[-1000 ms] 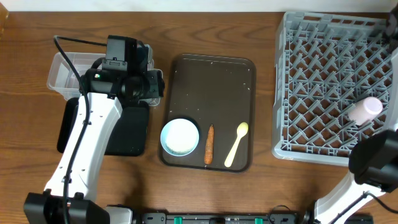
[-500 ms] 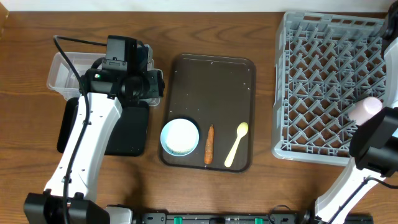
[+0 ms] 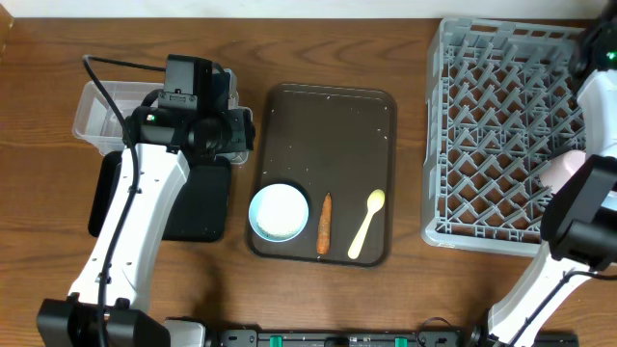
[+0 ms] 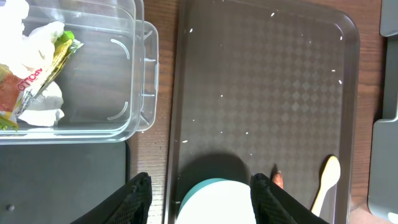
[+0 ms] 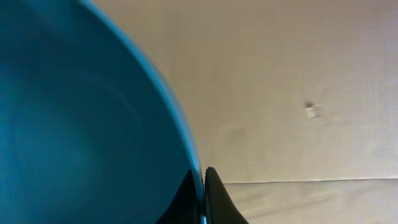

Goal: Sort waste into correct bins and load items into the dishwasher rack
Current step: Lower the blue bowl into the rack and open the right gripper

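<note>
Pinching thin rim of smooth dark blue bowl [image 5: 74,124], your right gripper [image 5: 200,173] was clamped on it, plain beige surface behind. Your left gripper [image 4: 205,200] hung with fingers apart, holding nothing, short of round white bowl [image 3: 280,212]. Bowl, thin orange carrot [image 3: 325,223] and pale yellow spoon [image 3: 366,224] lay on diamond-patterned brown tray [image 3: 333,106] dotted with rice grains [image 4: 272,14]. Clear tub [image 4: 146,74] held crumpled tissues [image 4: 38,102] and wrapper [image 4: 53,59]. Since earlier frame, your right arm came down along grey lattice rack [image 3: 501,116], covering more of pink cup [image 3: 559,172]. Left arm stayed put.
</note>
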### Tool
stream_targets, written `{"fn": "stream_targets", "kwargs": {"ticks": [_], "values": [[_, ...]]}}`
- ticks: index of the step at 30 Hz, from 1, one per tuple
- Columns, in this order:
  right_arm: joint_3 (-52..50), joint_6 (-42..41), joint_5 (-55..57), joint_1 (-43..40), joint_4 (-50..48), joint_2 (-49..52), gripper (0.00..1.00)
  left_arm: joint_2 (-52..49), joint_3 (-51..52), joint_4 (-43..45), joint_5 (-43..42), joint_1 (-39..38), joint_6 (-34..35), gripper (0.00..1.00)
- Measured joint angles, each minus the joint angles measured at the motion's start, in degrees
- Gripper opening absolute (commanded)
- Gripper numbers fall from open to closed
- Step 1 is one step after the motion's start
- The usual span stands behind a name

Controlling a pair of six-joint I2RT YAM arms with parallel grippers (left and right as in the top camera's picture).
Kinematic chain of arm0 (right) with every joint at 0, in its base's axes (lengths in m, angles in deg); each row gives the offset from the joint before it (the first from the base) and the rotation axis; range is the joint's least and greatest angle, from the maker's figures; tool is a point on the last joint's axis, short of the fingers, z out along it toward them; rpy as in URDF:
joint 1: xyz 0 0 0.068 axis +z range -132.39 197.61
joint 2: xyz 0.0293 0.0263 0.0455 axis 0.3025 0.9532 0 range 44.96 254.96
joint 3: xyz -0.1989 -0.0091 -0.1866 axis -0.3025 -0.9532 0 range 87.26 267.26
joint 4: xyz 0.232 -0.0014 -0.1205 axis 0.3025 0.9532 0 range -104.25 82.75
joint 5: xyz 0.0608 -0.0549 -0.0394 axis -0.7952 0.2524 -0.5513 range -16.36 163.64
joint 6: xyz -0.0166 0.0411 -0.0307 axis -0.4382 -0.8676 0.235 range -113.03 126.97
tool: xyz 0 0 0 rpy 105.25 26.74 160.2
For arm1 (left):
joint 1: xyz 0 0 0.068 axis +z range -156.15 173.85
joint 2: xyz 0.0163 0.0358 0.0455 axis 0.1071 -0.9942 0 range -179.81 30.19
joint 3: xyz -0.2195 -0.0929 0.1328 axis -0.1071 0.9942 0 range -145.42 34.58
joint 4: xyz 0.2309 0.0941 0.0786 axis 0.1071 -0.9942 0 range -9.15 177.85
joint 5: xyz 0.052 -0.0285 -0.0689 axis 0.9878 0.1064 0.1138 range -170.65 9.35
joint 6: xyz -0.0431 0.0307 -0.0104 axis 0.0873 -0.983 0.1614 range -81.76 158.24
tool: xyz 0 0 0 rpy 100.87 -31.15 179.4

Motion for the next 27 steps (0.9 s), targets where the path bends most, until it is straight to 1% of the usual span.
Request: {"fn": "stream_targets", "kwargs": {"ticks": [2, 9, 10, 11, 12, 15, 16, 19, 21, 25, 27], "values": [[-1.5, -0.6, 0.4, 0.0, -2.3, 0.0, 0.01, 0.0, 0.0, 0.0, 0.0, 0.0, 0.0, 0.54], [-3.4, -3.4, 1.9, 0.2, -3.4, -0.7, 0.02, 0.0, 0.0, 0.0, 0.0, 0.0, 0.0, 0.53], [-3.5, -4.4, 2.8, 0.5, -3.3, -0.7, 0.05, 0.0, 0.0, 0.0, 0.0, 0.0, 0.0, 0.54], [-3.7, -5.4, 3.8, 0.7, -3.1, -0.7, 0.12, 0.0, 0.0, 0.0, 0.0, 0.0, 0.0, 0.54], [-3.7, -6.3, 4.4, 0.9, -2.9, -0.7, 0.16, 0.0, 0.0, 0.0, 0.0, 0.0, 0.0, 0.54], [-5.2, -7.5, 7.3, 2.0, -1.7, -0.6, 0.21, 0.0, 0.0, 0.0, 0.0, 0.0, 0.0, 0.54], [-5.6, -7.9, 8.1, 2.4, -1.5, -0.5, 0.24, 0.0, 0.0, 0.0, 0.0, 0.0, 0.0, 0.54], [-5.9, -9.3, 10.9, 3.8, -1.2, 0.0, 0.37, 0.0, 0.0, 0.0, 0.0, 0.0, 0.0, 0.54], [-5.9, -10.4, 12.7, 4.7, -0.3, 0.0, 0.48, 0.0, 0.0, 0.0, 0.0, 0.0, 0.0, 0.54], [-5.9, -13.2, 14.7, 5.7, 2.6, 0.0, 0.57, 0.0, 0.0, 0.0, 0.0, 0.0, 0.0, 0.54], [-5.9, -14.1, 14.9, 5.9, 3.8, 0.0, 0.60, 0.0, 0.0, 0.0, 0.0, 0.0, 0.0, 0.54]]}}
